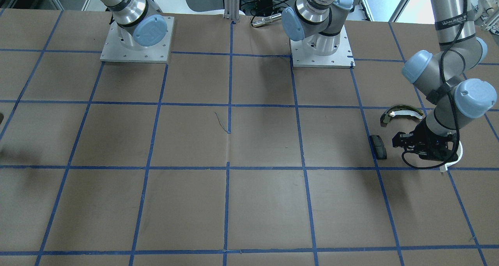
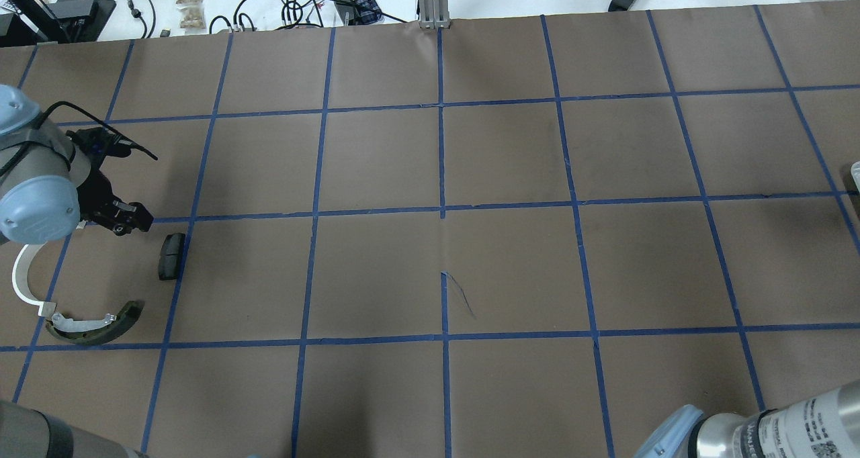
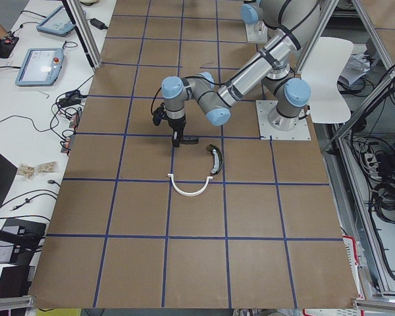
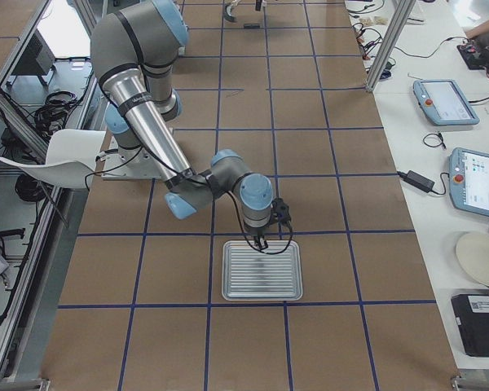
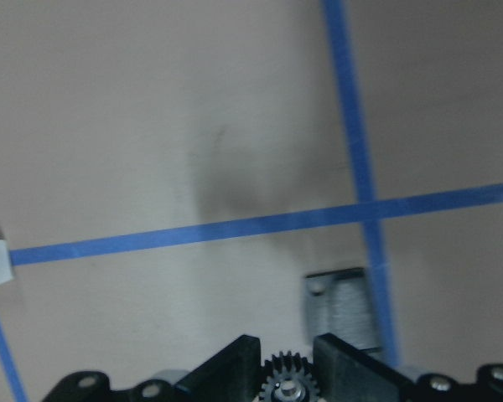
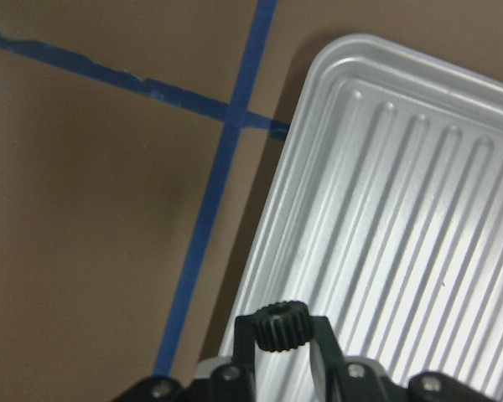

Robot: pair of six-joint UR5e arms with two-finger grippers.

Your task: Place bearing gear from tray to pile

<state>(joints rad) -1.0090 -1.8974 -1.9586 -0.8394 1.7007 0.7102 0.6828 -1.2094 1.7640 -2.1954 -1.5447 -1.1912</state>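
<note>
My left gripper (image 5: 287,373) is shut on a small black bearing gear (image 5: 287,387) and hangs low over the table beside the pile. In the overhead view the left gripper (image 2: 127,219) is just left of the flat black pad (image 2: 171,255), with the white half-ring (image 2: 23,280) and the olive-green shoe (image 2: 94,324) nearer the robot. My right gripper (image 6: 278,331) is shut on a second black gear (image 6: 278,325) above the left rim of the ribbed metal tray (image 6: 419,218). The tray (image 4: 261,270) shows no loose parts.
The table is brown paper with a blue tape grid (image 2: 441,213). Both arm bases (image 1: 135,39) stand on metal plates at the robot's side. Cables and tablets (image 4: 477,181) lie on the white bench beyond the table's far edge.
</note>
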